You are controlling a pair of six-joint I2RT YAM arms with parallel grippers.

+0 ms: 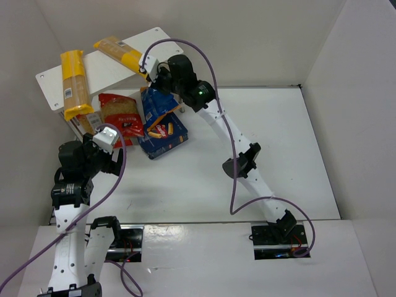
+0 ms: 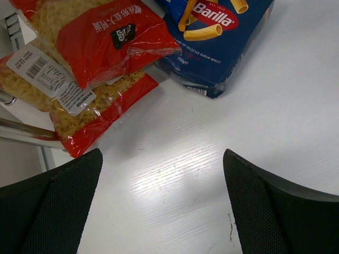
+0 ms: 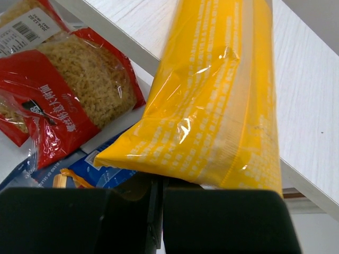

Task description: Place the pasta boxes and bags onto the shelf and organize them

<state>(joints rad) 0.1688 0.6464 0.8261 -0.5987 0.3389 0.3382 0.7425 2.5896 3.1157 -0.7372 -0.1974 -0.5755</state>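
The white shelf stands at the far left. One yellow spaghetti bag lies across its left part and overhangs the front edge. My right gripper is shut on the end of the second spaghetti bag, which rests on the shelf top; the right wrist view shows this bag over the shut fingers. The red pasta bag, blue bag and dark-blue box lie on the table by the shelf. My left gripper is open and empty, just in front of the red bag.
A metal shelf leg shows left of the red bag. The Barilla box lies ahead right of my left gripper. White walls enclose the table; the shelf board's edge runs beside the held bag.
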